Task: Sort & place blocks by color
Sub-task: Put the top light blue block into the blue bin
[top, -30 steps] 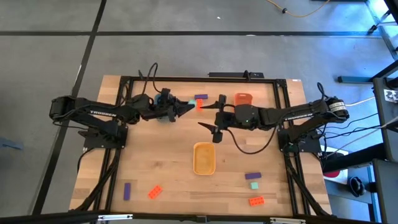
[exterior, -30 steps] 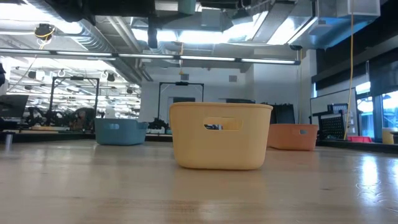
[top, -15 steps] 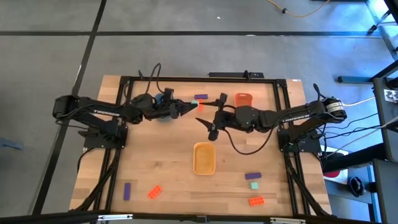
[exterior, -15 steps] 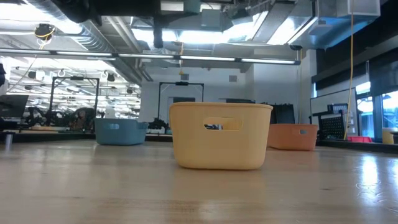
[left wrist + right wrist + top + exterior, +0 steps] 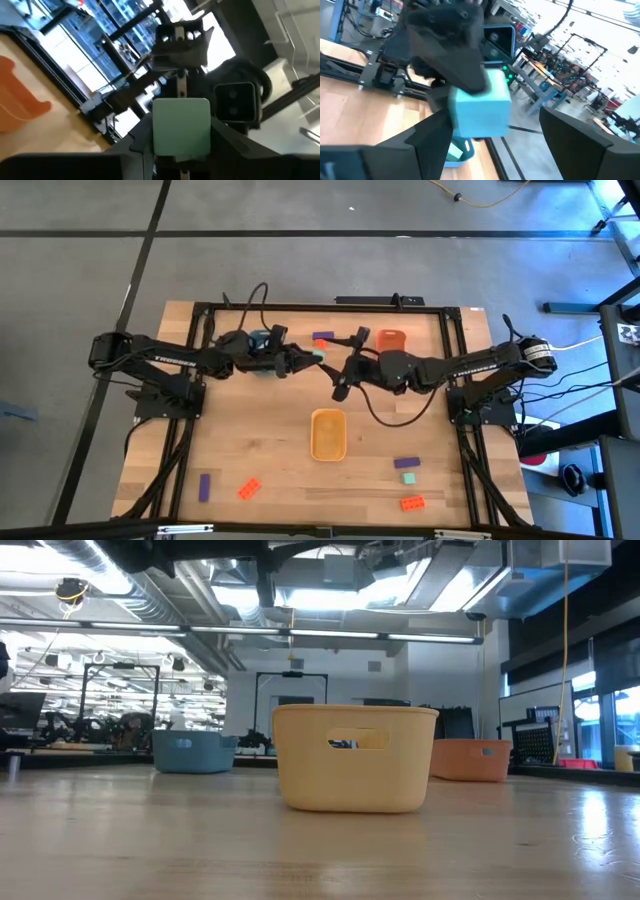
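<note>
Yellow tray (image 5: pixel 328 435) nearest on the surface (image 5: pixel 250 450), behind it left pincer (image 5: pixel 316 356) clamped on 1 mint-green block (image 5: pixel 181 125) held in the air, right pincer (image 5: pixel 345 366) spread wide, fingers either side of that block without closing, orange tray (image 5: pixel 391 339) beyond

Level across my wooden table (image 5: pixel 320 850): a yellow tray (image 5: pixel 355 758) stands nearest, centre; a blue tray (image 5: pixel 194 751) sits farther back to its left, an orange tray (image 5: pixel 470 760) behind to its right, workshop ceiling lights glowing overhead.
</note>
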Controlling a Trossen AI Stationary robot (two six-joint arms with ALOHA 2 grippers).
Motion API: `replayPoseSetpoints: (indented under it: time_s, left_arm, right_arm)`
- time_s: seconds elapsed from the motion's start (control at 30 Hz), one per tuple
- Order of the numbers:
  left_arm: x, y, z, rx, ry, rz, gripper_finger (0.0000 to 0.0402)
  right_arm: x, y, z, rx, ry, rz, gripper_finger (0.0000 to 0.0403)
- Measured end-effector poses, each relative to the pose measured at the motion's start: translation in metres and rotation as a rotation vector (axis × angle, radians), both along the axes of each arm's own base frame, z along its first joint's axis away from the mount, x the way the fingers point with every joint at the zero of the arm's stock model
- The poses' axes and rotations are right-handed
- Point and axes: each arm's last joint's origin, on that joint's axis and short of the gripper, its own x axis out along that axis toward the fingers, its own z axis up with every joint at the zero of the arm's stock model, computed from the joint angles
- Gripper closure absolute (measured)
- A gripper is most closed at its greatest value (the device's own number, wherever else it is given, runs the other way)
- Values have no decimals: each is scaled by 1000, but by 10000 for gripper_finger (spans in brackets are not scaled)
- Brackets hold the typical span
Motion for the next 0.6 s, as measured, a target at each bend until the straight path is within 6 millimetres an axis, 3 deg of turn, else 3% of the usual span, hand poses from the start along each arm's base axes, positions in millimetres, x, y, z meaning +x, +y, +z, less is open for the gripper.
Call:
replayPoseSetpoints:
  time_s: [0.23, 0.37, 0.5, 0.6]
  left_arm:
    - [0, 2, 0, -2, 4, -11, 283]
    - [-6, 20, 1, 71, 32, 87, 283]
    - [-26, 44, 3, 160, 166, 188, 283]
    - [-45, 56, 2, 252, 346, 285, 283]
  right_arm:
    - [0, 3, 0, 2, 10, 66, 108]
    - [-5, 4, 3, 31, 8, 10, 108]
    - [-27, 9, 17, 95, 18, -21, 108]
    - [-54, 8, 28, 198, 56, -40, 108]
